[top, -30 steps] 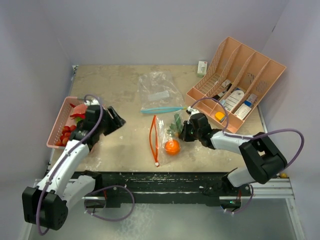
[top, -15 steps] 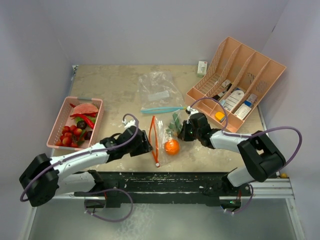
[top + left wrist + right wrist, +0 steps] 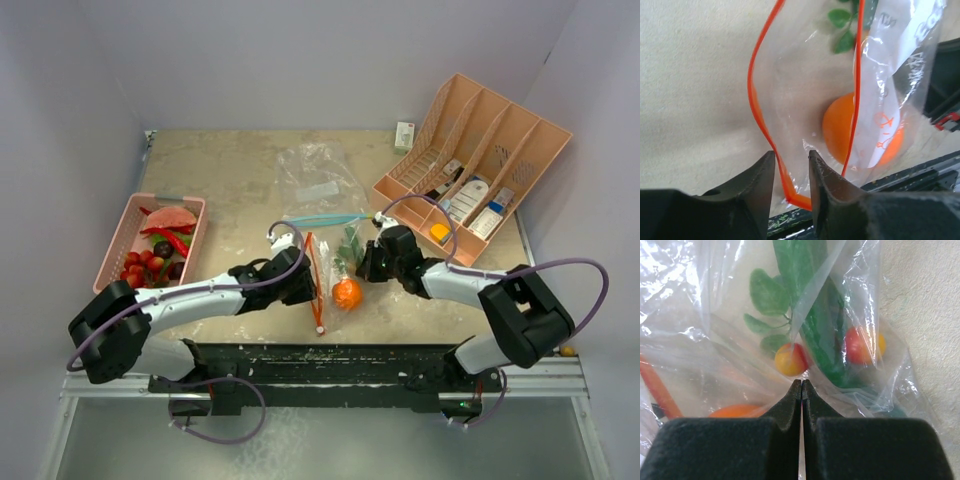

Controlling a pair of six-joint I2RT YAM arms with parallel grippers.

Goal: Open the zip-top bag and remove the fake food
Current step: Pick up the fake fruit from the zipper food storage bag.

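Your left gripper (image 3: 300,285) lies low over the table (image 3: 240,190), its fingers (image 3: 757,185) parted a little. The orange rim of the bag (image 3: 330,262) runs through the gap between them, unsqueezed. Just beyond those fingers, inside the bag, sits the orange (image 3: 346,293). Your right gripper (image 3: 368,262) is at the bag's far side, pressed together on a fold of its clear film. Just past its tips you see the green leaf (image 3: 810,315) and two small red-and-yellow fruits (image 3: 790,359), both inside the bag.

The table is mottled beige, boxed in by pale lilac-grey walls (image 3: 300,60). Well out to the left gripper's outer side stands a pink basket (image 3: 170,197) holding a chili (image 3: 172,240). Beyond both grippers lies a second clear bag (image 3: 318,185) with a blue seal. Beyond the right gripper stands a peach divided tray (image 3: 455,110) of bottles and boxes.
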